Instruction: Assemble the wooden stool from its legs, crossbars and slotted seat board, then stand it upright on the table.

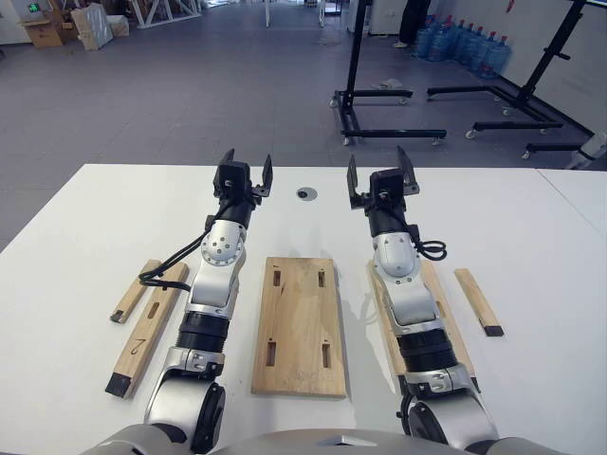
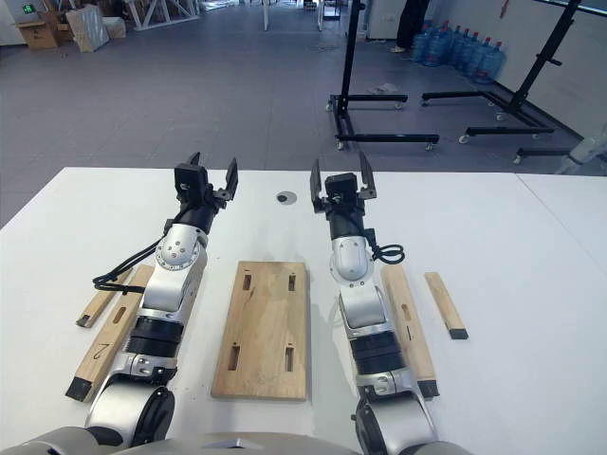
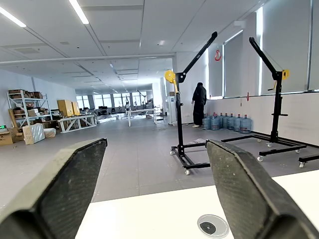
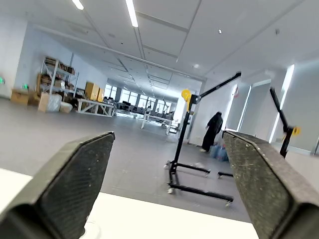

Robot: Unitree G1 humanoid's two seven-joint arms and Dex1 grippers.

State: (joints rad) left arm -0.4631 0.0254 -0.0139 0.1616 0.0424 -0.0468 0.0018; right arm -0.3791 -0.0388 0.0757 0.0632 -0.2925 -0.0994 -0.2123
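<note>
Open lab hall: black rigs [image 1: 357,47], shelving [image 3: 20,107], water jugs [image 1: 474,47].

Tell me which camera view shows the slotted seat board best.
The left eye view: the seat board lies whole and flat near the picture's middle, all four slots plain. The right eye view shows it just as whole, set further left. Both wrist views point outward, away from the board.

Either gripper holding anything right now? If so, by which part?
Nothing is held. The left gripper and right gripper are both open and empty over the white table. The pale wooden slotted seat board lies flat between the arms, ungripped.
</note>
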